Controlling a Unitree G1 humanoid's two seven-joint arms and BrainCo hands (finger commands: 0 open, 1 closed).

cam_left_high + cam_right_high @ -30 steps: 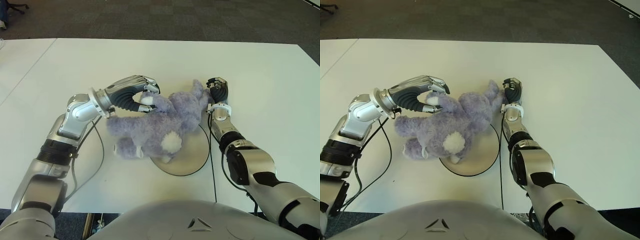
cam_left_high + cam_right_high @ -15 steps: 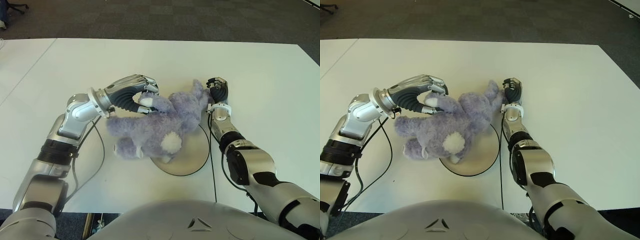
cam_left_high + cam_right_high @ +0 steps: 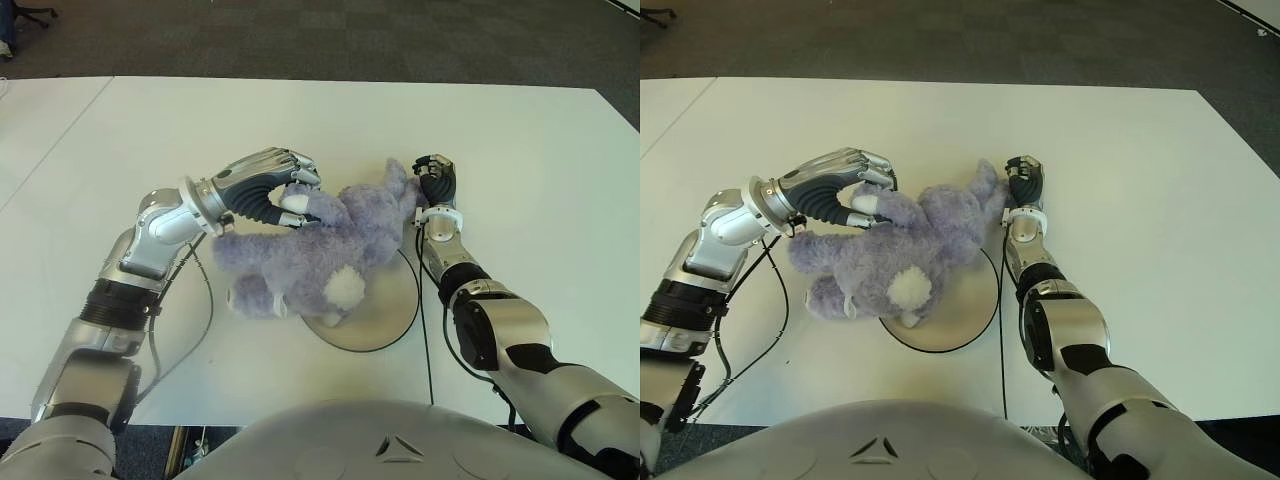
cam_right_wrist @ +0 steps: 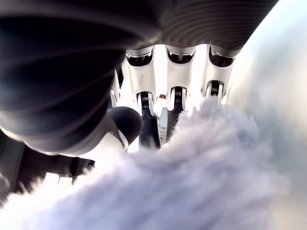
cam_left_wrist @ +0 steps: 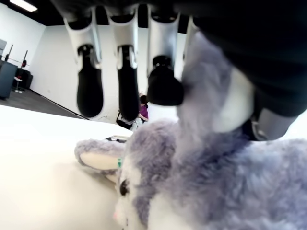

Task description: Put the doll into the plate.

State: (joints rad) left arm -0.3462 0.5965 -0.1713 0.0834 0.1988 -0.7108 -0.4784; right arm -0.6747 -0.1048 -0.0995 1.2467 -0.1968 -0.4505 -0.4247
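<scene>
Purple plush doll (image 3: 320, 245) lies across the near-left rim of the plate (image 3: 385, 320), much as it lay a second ago: its hind end with the white tail sits over the plate, while its hind legs hang off onto the white bench (image 3: 300, 120) on my left. Over the last second my left forearm has swung slightly, and the cable beneath it has shifted, but the doll has barely travelled. I judge the task to be only partly done; the doll straddles the rim and is not yet properly in the plate.

My left hand (image 3: 275, 190) is curled over the doll's upper limb. The left wrist view shows a tuft of fur pinched against my thumb, with three fingers (image 5: 163, 86) hanging down just beyond it, so I record this hand as grasping the doll.

My right hand (image 3: 435, 180) stands at the doll's far-right ear, beside the plate's far edge. Its wrist view is filled with fur and curled fingers (image 4: 175, 103); it appears to be gripping the ear, though contact is not plainly visible.
</scene>
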